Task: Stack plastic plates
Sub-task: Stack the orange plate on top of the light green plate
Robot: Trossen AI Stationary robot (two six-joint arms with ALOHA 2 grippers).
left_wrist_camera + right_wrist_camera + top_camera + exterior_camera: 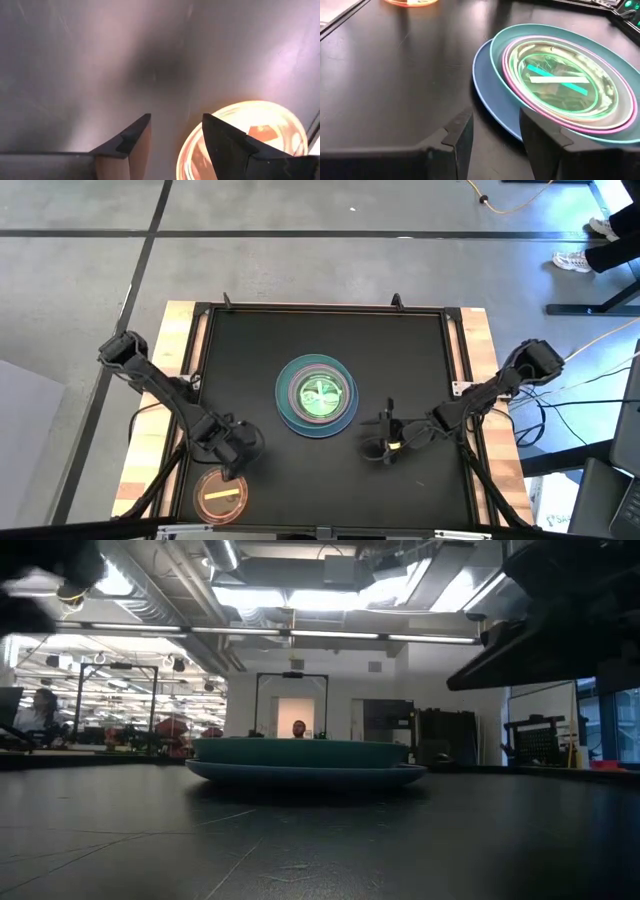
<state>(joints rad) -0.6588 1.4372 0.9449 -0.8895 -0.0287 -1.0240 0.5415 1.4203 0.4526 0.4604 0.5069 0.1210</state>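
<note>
A stack of plastic plates (317, 395) stands in the middle of the black table: a blue plate (487, 95) at the bottom, then a teal one, a pink one, and a translucent green one with a stripe (555, 82) on top. A translucent orange plate (221, 496) lies alone at the near left. My left gripper (237, 465) is open at that plate's far rim; in the left wrist view (175, 120) the plate (250, 130) shows beside one finger. My right gripper (372, 436) is open and empty, just right of the stack (495, 117).
The black table top has a raised frame (320, 308) around it, with wooden strips (160, 400) at its left and right sides. In the low view the stack (305, 762) sits mid-table. Bare black surface lies between the stack and the orange plate (411, 2).
</note>
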